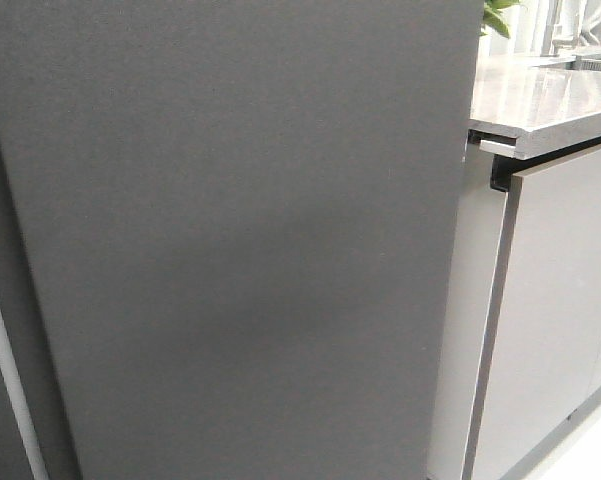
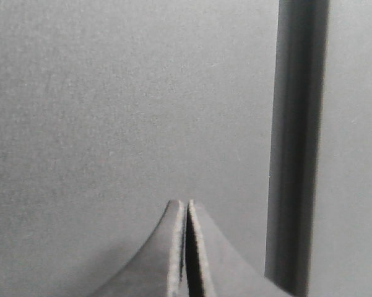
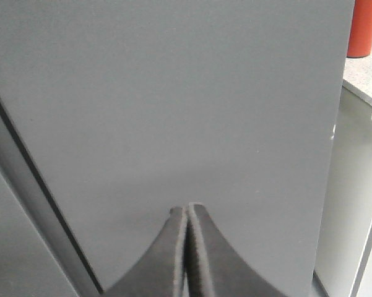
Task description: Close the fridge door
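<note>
The fridge door (image 1: 240, 240) is a tall matte dark grey panel that fills most of the front view, very close to the camera. A white strip (image 1: 5, 370) runs down beside its left edge. My left gripper (image 2: 186, 203) is shut and empty, its tips at or very near the door's grey face (image 2: 111, 111), next to a dark vertical gap (image 2: 296, 148). My right gripper (image 3: 187, 207) is shut and empty, its tips close against the door's face (image 3: 173, 99). No arm shows in the front view. The fridge's interior is hidden.
A pale grey cabinet (image 1: 550, 320) with a stone countertop (image 1: 540, 100) stands right of the door. A green plant (image 1: 500, 15) shows at the back. An orange-red container (image 3: 364, 28) stands on the counter in the right wrist view.
</note>
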`<state>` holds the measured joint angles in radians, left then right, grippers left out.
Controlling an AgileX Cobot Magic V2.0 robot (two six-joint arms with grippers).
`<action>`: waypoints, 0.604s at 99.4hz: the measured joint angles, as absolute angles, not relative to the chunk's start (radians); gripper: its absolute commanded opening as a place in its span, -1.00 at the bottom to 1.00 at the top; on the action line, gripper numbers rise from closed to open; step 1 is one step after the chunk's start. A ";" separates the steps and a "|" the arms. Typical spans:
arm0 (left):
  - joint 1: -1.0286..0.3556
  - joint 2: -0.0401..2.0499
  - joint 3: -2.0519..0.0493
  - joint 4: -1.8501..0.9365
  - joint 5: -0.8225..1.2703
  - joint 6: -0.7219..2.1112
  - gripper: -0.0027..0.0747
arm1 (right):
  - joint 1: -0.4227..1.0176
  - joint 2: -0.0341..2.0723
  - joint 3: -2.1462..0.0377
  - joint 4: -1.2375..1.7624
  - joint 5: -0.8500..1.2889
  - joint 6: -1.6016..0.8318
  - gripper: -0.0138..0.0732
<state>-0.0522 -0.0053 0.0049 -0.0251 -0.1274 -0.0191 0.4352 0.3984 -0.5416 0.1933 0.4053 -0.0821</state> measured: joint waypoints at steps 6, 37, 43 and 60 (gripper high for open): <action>-0.052 -0.005 0.005 -0.025 -0.127 -0.019 -0.98 | 0.435 0.398 -0.542 0.193 0.405 -0.082 -0.79; -0.052 -0.005 0.005 -0.025 -0.127 -0.019 -0.98 | 0.340 0.350 -0.495 0.134 0.364 -0.091 -0.79; -0.052 -0.005 0.005 -0.025 -0.127 -0.019 -0.98 | 0.252 0.302 -0.446 0.137 0.329 -0.091 -0.79; -0.052 -0.005 0.005 -0.025 -0.127 -0.019 -0.98 | 0.030 0.157 -0.289 0.148 0.236 -0.091 -0.79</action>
